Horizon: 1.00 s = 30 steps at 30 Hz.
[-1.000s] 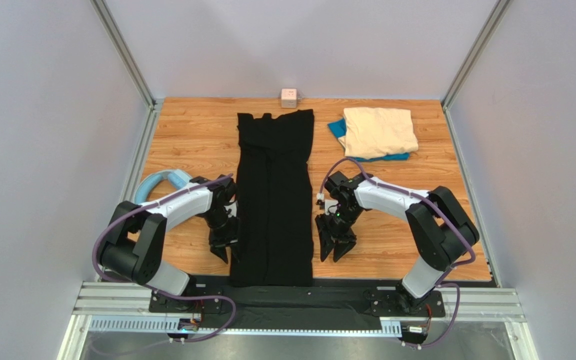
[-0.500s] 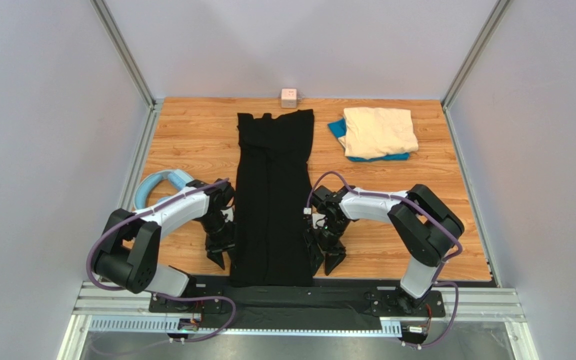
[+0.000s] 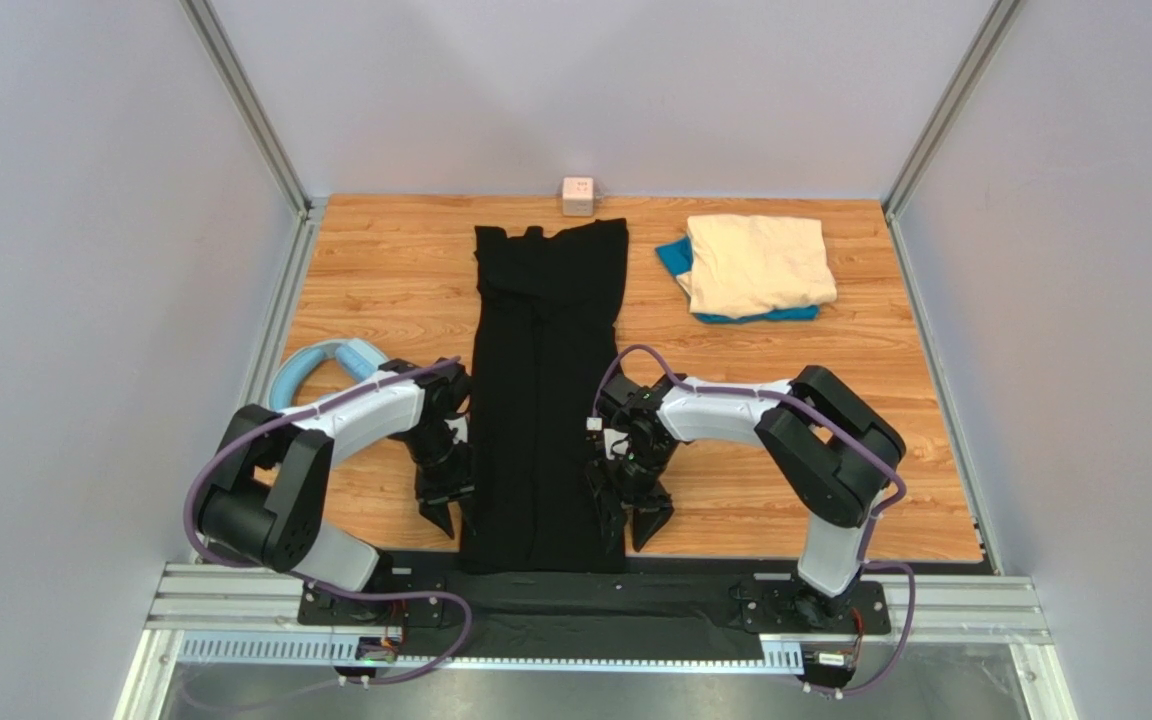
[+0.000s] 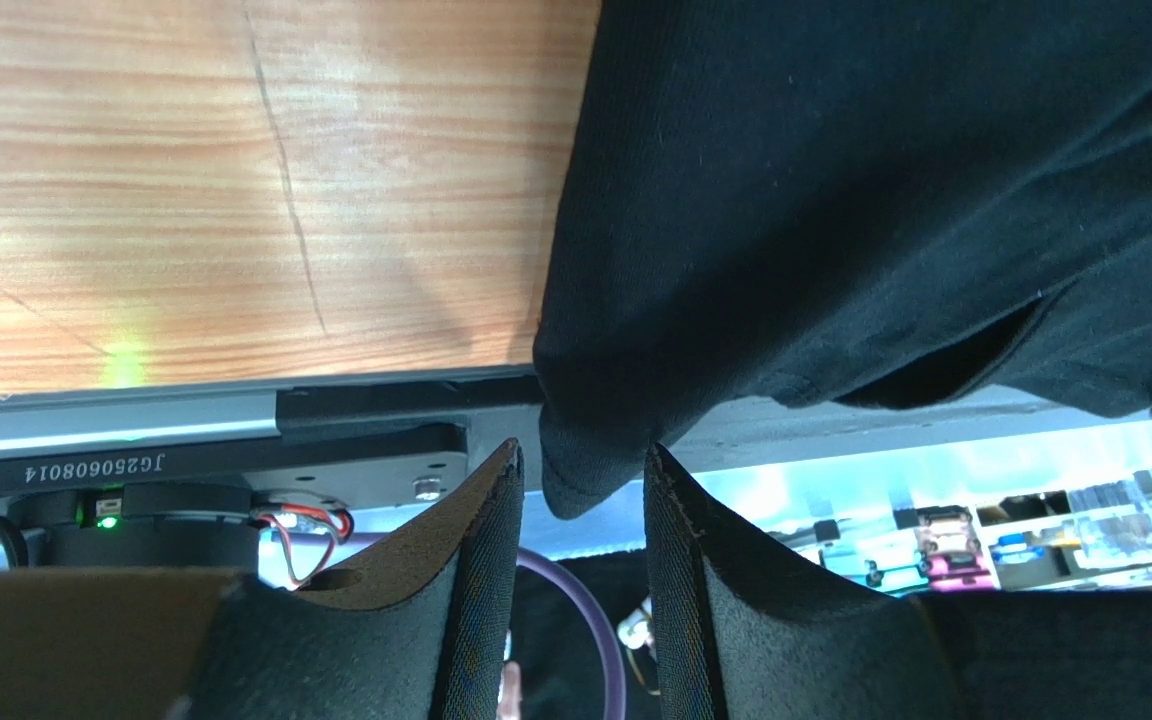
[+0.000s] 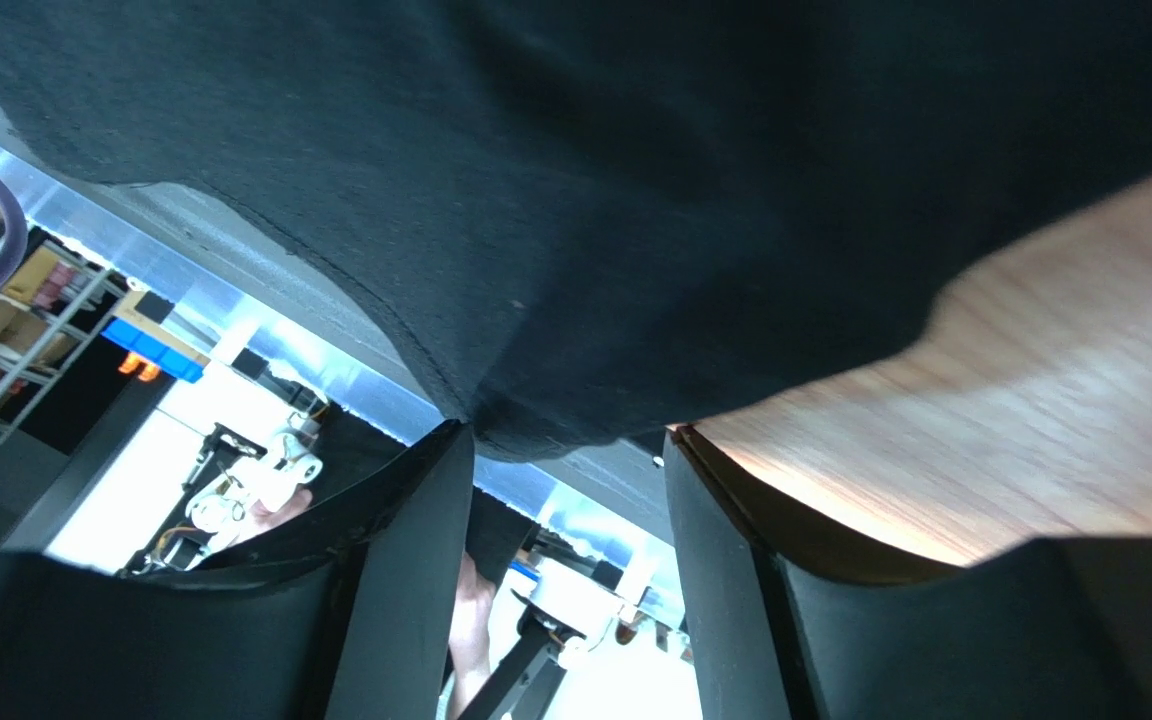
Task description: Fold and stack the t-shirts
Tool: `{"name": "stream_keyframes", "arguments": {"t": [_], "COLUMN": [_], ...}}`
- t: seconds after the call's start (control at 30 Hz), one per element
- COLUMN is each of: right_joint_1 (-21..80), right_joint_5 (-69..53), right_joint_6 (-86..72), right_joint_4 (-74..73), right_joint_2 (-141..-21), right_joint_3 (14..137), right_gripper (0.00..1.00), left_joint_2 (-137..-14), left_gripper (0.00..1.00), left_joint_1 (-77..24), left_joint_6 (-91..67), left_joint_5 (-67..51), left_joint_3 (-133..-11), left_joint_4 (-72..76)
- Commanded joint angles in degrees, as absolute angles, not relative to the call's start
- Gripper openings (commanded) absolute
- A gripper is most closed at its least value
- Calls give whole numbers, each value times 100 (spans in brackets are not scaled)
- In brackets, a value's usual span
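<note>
Table (image 3: 387,270) is showing wood grain, but its near edge is sitting under cloth and the dark base plate (image 3: 687,578), so it is hard to trace from the top view.

Black t-shirt (image 3: 545,375) is lying as a long narrow strip down the middle of the table. Collar end is far, hem end is reaching the near edge. Hem is blending into the base plate there, so the exact end of the cloth is not resolving.

left arm (image 3: 342,420) is crowding the shirt's near-left edge and right arm (image 3: 778,413) is covering its near-right edge.

Left pincer (image 3: 443,507) is sitting at the near-left corner. Its wrist view is showing the jaws partly apart, with the hem corner poking between the fingers (image 4: 447,585). A thin gap is showing beside the cloth, nothing clamped.

Right pincer (image 3: 629,528) is straddling a dip in the near-right hem, jaws apart, not clamped either. Both wrist views are cutting off most of the shirt.

Cream t-shirt (image 3: 760,263) is lying folded at the far right, well apart from the black one.

Blue t-shirt (image 3: 672,258) is lying under it, mostly hidden, with only its left and near edges peeking out.

Light-blue ring (image 3: 319,365) is lying near the table's left edge, partly hidden behind the left arm.

Pink cube (image 3: 579,195) is sitting at the far edge, just beyond the collar.
</note>
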State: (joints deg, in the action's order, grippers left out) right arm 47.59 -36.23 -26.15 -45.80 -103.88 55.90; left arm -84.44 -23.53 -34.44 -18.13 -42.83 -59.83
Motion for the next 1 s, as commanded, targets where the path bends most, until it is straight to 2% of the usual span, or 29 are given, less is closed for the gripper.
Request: {"name": "stream_keyframes", "arguments": {"t": [0.0,0.73,0.77,0.8,0.9,0.93,0.97], "right_joint_1": [4974,5098,5098,5106,5106,5098,5098], "right_joint_5": [-3454,-3357,-3357,-3349,-3322,-3287,-3261], "right_joint_6": [-2716,-2698,-2681,-2672,-2663,-2663,-2646], "right_joint_4": [-4359,-3938,-3938,-3938,-3972,-3981,-3999], "right_joint_2": [-10538,-11259,-11267,-11268,-11250,-11241,-11224], "right_joint_3": [5845,5810,5818,5810,5836,5845,5871], "right_gripper": [56,56,53,50,25,11,5], "left_joint_2": [-8551,-8842,-8842,-8842,-8824,-8824,-8807], "left_gripper": [42,40,37,24,0,0,0], "left_joint_1": [-2347,-2531,-2549,-2549,-2549,-2549,-2549], "left_joint_6": [-3586,-3973,-3973,-3981,-3973,-3973,-3973], "left_joint_5": [-1907,-1740,-1723,-1714,-1705,-1714,-1696], "left_joint_3": [-4280,-4069,-4069,-4069,-4078,-4078,-4096], "left_joint_4": [-5897,-5616,-5608,-5607,-5608,-5607,-5607]}}
